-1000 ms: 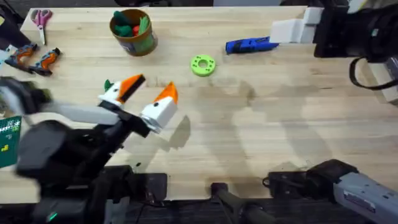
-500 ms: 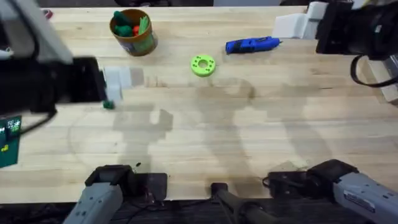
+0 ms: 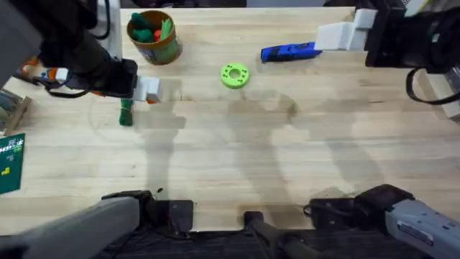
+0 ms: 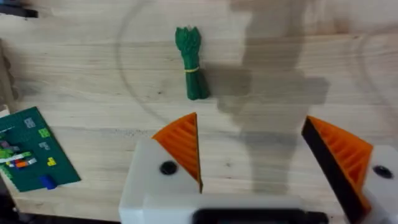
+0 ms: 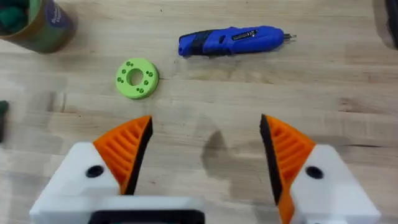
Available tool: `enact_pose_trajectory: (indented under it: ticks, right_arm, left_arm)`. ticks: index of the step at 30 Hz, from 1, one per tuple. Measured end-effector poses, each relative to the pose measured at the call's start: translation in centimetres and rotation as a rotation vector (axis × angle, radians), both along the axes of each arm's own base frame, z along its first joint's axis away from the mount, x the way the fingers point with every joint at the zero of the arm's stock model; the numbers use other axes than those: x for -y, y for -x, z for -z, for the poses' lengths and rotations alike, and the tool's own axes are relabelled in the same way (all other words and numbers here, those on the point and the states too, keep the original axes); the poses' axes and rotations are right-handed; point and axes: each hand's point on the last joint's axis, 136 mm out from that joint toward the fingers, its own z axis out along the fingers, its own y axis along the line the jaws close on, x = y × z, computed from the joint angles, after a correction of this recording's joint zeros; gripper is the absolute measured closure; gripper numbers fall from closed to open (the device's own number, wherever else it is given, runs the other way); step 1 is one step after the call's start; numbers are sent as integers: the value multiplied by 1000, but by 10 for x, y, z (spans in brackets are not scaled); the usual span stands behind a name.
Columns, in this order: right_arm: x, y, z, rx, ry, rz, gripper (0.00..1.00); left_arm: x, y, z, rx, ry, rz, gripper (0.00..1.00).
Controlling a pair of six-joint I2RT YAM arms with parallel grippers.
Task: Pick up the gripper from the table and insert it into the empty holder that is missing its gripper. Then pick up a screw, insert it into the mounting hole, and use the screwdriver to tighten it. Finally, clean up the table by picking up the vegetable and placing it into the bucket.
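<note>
Both claws open; left claw (image 4: 252,155) above vegetable (image 4: 192,64).

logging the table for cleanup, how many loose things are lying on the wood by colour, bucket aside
green: 3 - vegetable, ring-shaped disc, baseplate with toy bricks
blue: 1 - screwdriver
green and blue total: 4

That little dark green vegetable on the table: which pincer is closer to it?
The left pincer. It hangs open just beside the vegetable, not touching it. The right pincer, also open, is far off near the screwdriver.
</note>
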Motion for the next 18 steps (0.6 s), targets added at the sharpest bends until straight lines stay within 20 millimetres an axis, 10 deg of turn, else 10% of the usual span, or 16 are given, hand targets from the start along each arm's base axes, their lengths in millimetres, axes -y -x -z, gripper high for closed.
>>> enact_pose_trajectory:
  ticks: [18]
  right_arm:
    - [0,0,0,0,0,0,8]
  left_arm:
    - [-78,-19,104,-211,111,-234,15]
